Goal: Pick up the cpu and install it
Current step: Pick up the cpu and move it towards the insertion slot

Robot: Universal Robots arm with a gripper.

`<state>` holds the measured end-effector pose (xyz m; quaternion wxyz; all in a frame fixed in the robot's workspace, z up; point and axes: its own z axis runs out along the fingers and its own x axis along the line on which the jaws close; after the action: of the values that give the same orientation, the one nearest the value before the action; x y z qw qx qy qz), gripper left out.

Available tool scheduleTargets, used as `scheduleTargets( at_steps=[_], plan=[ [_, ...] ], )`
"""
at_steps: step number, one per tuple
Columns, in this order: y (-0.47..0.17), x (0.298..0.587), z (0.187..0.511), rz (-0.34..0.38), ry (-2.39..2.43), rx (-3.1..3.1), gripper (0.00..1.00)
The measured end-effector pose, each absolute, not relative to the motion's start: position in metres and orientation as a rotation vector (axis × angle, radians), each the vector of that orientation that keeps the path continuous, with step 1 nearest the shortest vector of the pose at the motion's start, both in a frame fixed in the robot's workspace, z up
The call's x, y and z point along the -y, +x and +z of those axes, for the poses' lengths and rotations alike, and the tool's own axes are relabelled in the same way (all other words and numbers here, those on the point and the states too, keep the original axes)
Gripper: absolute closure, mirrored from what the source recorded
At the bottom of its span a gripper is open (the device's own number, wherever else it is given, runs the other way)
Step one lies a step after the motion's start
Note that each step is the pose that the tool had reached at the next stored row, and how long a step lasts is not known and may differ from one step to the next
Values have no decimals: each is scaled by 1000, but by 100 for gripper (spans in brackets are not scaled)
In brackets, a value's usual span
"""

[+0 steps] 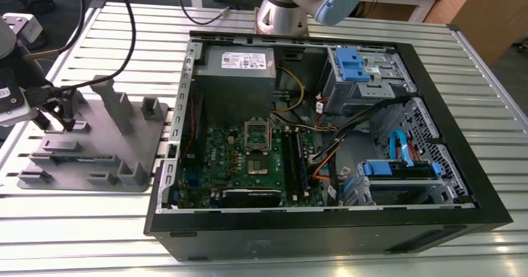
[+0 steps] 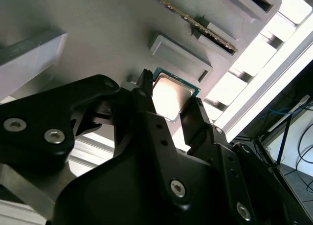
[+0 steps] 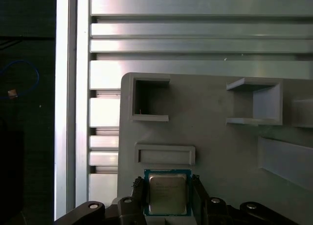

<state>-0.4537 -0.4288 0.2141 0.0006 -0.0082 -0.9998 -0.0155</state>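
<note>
Judging from where things lie, the job is barely begun: the cpu (image 3: 167, 195) has not been lifted and nothing has been installed. It lies flat, metal top up, on the grey fixture (image 1: 99, 142) that sits on the slatted table (image 1: 347, 255), at the exterior view's left. The open case (image 1: 330, 230) is well apart from it, toward the exterior view's right. The socket (image 1: 258, 153) on the board inside looks to me to have nothing seated in it, though it is small from here. So, as I read it, the carry across and the seating are left to do.

The gripper (image 3: 167, 182) hangs low over the fixture, right on the chip. In both wrist views the cpu (image 2: 170, 94) lies squarely between the two black fingers (image 3: 196, 188), one along each opposite edge. The fingers are set narrow, just as wide as the chip, and they reach down to about its level. In the second wrist view I can make out a thin strip of the chip's green rim beside one finger. From that I take the fingers to be closed on the edges and already pinching. The chip sits level on the fixture, with a raised rectangular block just beside it.
</note>
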Motion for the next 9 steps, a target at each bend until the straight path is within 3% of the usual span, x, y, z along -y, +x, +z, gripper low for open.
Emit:
scheduleTargets(
  at_steps=[9],
  plan=[
    [-454,429,218,-48,-26,3139,53]
  ],
)
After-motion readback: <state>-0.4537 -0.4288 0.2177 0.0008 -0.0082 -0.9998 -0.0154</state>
